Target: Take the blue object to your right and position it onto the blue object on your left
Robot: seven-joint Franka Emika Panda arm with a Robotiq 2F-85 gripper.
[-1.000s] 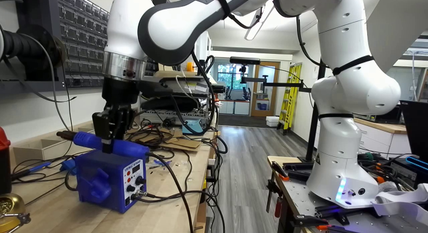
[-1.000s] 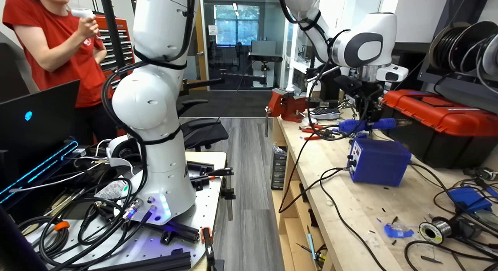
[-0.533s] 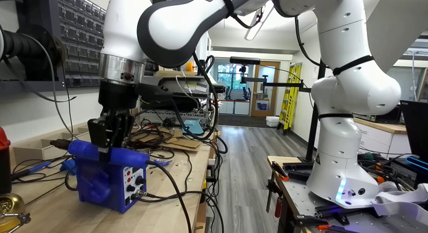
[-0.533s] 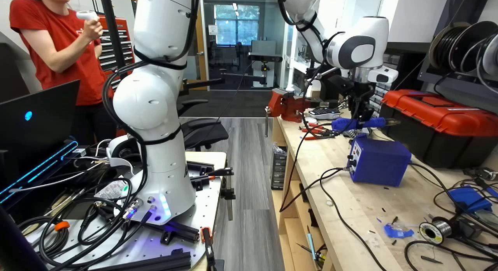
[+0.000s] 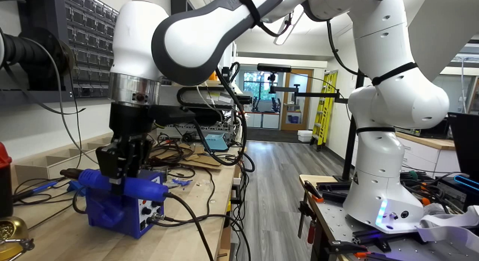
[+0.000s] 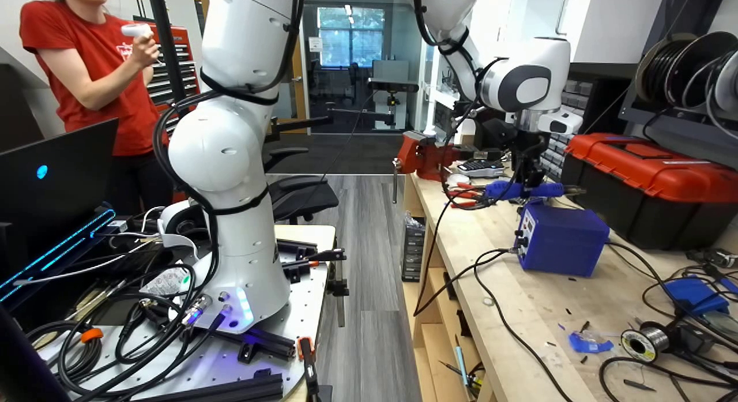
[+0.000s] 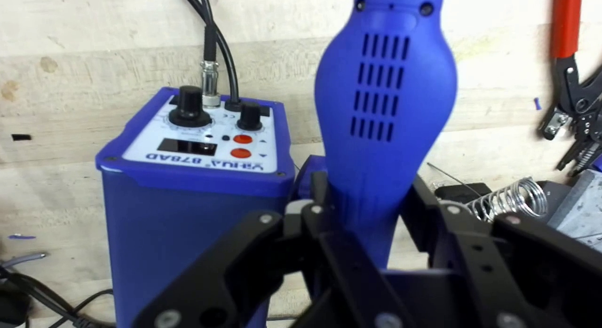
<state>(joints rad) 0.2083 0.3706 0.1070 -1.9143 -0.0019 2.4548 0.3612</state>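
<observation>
Tabletop (image 6: 542, 310): grained wood. Handheld tool (image 7: 390, 111): smooth, matt plastic. Bench unit (image 7: 188, 201), near the tabletop's robot-side edge: smooth, satin finish; display (image 7: 187, 147): glossy. Coil (image 7: 505, 203): bright metal.

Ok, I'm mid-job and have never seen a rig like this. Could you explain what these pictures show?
The machine is a white robot arm; its black fingers do the grasping. Two pictures look on from outside it, from different places; the wrist view is taken from the arm's own wrist, looking down past the fingers. The fingers are closed on a blue handle. On the wooden bench stands a blue box; in the wrist view the handle appears beside the box, not on top of it. The bench also holds a red-lidded toolbox, a wire spool and a red vise.
</observation>
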